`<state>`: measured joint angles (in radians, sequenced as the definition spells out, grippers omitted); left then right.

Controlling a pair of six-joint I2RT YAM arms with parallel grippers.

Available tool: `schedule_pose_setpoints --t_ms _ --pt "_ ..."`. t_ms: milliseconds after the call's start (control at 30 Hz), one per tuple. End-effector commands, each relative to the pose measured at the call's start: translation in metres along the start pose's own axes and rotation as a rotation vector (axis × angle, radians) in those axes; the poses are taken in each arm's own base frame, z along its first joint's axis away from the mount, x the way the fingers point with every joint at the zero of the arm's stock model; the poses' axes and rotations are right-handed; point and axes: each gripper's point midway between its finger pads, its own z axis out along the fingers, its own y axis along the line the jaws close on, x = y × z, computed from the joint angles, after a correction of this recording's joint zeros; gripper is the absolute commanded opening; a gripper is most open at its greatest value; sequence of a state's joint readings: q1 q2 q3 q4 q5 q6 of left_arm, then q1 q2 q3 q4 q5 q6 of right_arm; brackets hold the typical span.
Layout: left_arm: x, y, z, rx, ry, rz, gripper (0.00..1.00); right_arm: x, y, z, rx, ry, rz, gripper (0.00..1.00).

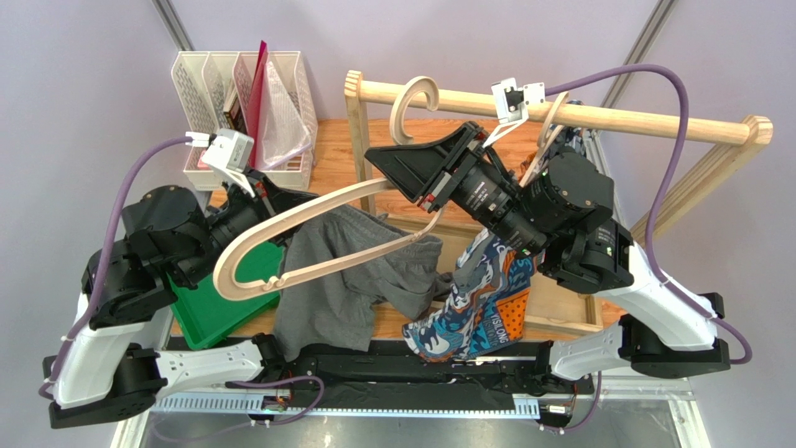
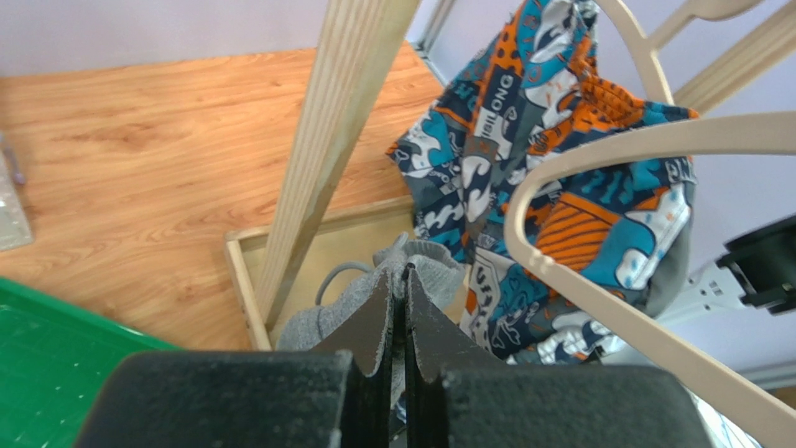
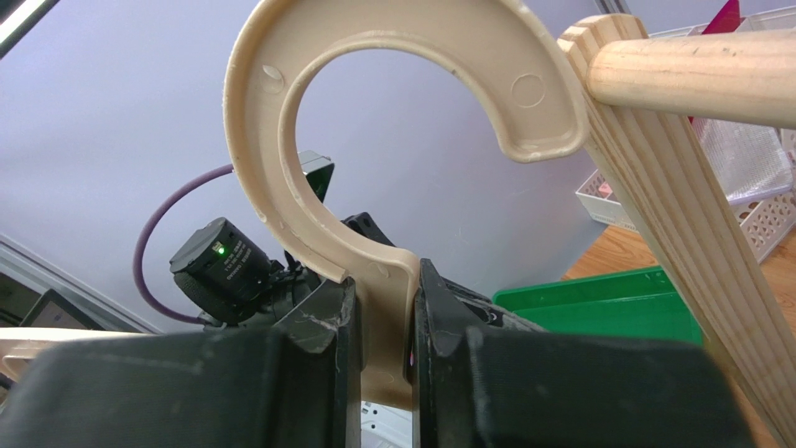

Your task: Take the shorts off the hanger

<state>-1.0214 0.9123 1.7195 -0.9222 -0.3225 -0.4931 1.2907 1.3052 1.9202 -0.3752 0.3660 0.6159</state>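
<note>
The heather grey shorts (image 1: pixel 341 285) hang bunched under a big beige hanger (image 1: pixel 245 250) that is held tilted over the table. My left gripper (image 1: pixel 297 207) is shut on a fold of the grey shorts (image 2: pixel 432 264), with its tips (image 2: pixel 405 280) pinching the cloth. My right gripper (image 1: pixel 385 161) is shut on the neck of that hanger just below its hook (image 3: pixel 280 140), the jaws (image 3: pixel 385 289) clamped on the beige plastic. The hook is off the rod. The patterned shorts (image 1: pixel 481 299) hang from a second hanger (image 2: pixel 645 56) at the right.
A wooden rack rod (image 1: pixel 607 117) on an upright post (image 2: pixel 327 140) spans the back. A green tray (image 1: pixel 220 313) lies at the left, a white file organizer (image 1: pixel 210 93) at the back left, and a shallow wooden frame (image 1: pixel 561 313) under the rack.
</note>
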Motion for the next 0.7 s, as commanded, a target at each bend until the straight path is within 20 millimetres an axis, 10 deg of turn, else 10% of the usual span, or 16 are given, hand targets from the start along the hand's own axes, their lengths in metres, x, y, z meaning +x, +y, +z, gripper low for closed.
schedule_pose_setpoints --t_ms 0,233,600,667 --pt "-0.031 0.007 -0.011 -0.058 -0.079 0.002 0.0 -0.049 0.022 -0.022 -0.058 -0.104 0.004 0.0" --pt "-0.077 0.052 -0.048 -0.315 -0.111 0.199 0.0 -0.077 0.0 -0.047 0.024 -0.2 -0.061 0.0" --pt "-0.226 0.046 -0.137 -0.336 -0.691 0.252 0.0 -0.077 -0.009 -0.05 0.073 -0.185 -0.139 0.0" --pt "-0.237 0.04 -0.128 -0.357 -0.706 0.306 0.0 -0.078 -0.012 -0.05 0.084 -0.184 -0.16 0.0"
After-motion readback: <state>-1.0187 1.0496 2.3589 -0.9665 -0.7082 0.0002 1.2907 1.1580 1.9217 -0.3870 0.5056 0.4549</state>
